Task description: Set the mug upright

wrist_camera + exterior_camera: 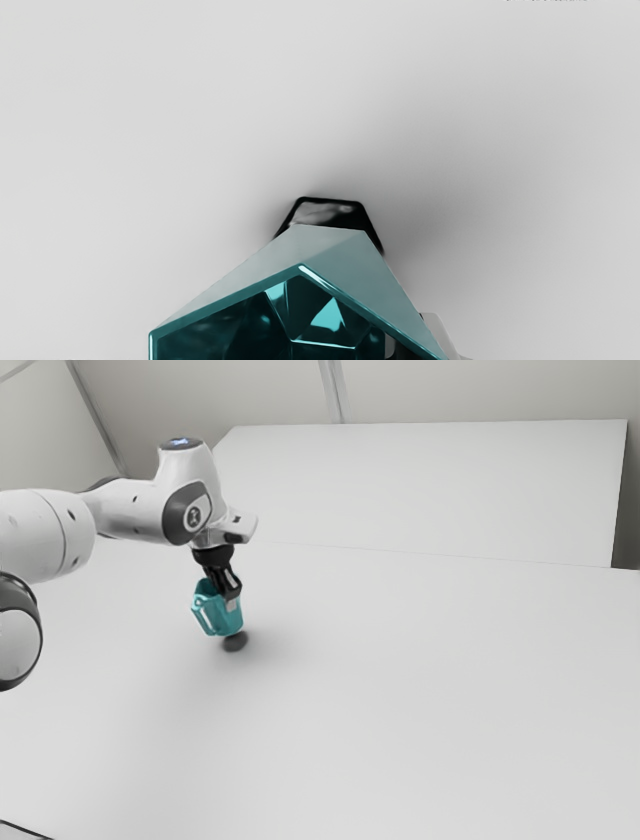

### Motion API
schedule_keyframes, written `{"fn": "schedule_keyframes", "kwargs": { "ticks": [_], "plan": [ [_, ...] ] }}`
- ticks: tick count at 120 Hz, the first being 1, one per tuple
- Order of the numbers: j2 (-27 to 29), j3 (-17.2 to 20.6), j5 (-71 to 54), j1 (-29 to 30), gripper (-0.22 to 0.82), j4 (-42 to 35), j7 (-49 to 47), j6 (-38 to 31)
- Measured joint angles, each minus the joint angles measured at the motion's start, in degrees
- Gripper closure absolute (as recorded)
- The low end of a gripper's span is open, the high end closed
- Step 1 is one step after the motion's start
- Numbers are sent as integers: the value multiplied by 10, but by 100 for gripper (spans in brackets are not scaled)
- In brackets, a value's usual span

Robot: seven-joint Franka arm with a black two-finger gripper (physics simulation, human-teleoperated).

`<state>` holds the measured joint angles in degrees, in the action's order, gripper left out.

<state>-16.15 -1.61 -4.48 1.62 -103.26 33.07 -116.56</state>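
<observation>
Mug (222,622) just under gripper (229,596), tilted, mouth toward hand; fingers pinching its wall — one inside, one outside.

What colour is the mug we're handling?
The mug is teal, a blue-green; it shows best in the exterior view.

White tabletop (400,710), pale panel (430,480) beyond, grey wall (40,425)
</observation>
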Motion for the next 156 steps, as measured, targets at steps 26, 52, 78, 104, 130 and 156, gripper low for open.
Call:
{"fn": "schedule_keyframes", "kwargs": {
  "ticks": [26,52,78,104,130,156],
  "plan": [
    [-17,0,-31,-9,79,-2,-100,-14],
    [-41,-1,-37,-9,79,1,-171,-24],
    [-34,0,-37,-17,42,11,-220,-19],
    [15,0,-23,-17,15,14,-258,-5],
    [106,-6,5,-14,6,24,-266,44],
    [122,-14,37,-13,2,130,-246,155]
  ]
}}
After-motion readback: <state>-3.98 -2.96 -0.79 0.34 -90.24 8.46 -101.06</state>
